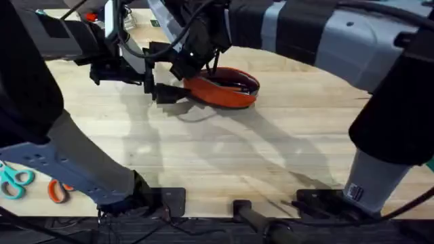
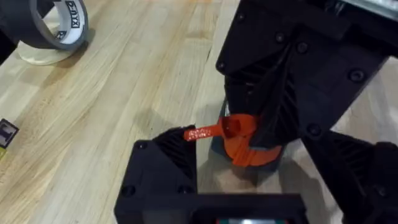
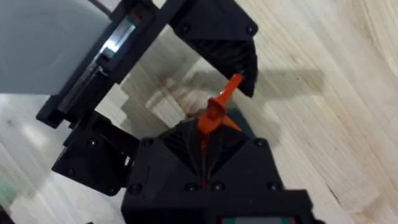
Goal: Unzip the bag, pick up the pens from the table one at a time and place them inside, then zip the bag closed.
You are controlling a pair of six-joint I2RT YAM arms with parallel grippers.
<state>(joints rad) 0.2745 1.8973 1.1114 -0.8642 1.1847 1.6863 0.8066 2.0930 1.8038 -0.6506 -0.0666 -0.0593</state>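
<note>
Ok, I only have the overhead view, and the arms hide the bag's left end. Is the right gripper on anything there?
Observer: Yes. In the right wrist view, the right gripper is shut on an orange tab at the end of the bag.
Operator: And the left gripper?
Observer: In the left wrist view, the left gripper is open, and the tab's tip touches one finger.
Operator: Anything else nearby?
Observer: A tape roll lies farther off in the left wrist view.
</note>
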